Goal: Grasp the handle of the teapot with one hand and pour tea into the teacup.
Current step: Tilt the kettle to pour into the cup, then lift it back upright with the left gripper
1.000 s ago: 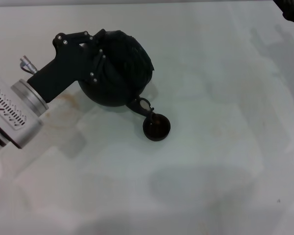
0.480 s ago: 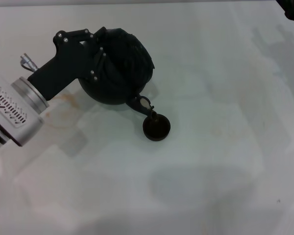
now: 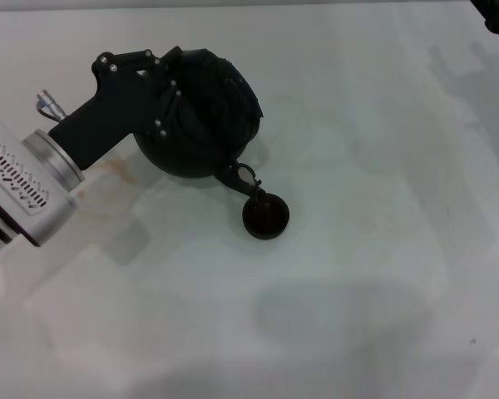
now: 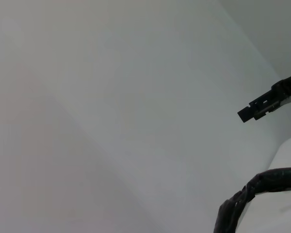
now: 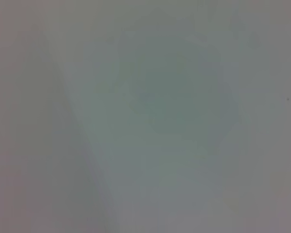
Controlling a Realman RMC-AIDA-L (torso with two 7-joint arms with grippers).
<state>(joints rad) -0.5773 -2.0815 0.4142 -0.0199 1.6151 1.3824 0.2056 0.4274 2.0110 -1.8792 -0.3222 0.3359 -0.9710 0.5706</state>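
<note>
The black teapot hangs tilted over the white table, its short spout pointing down at the rim of the small dark teacup. My left gripper reaches in from the left and sits over the pot's top, shut on the handle, which its black body hides in the head view. In the left wrist view a rough dark curved bar of the handle shows at one corner. Only a dark bit of my right arm shows, at the far right corner of the table.
The white table has faint brownish stains left of the pot. A black slotted part juts in at the edge of the left wrist view. The right wrist view shows only blank pale surface.
Hardly anything. My left arm has edged a few pixels away from me; the teapot stays tilted with its spout over the teacup.
</note>
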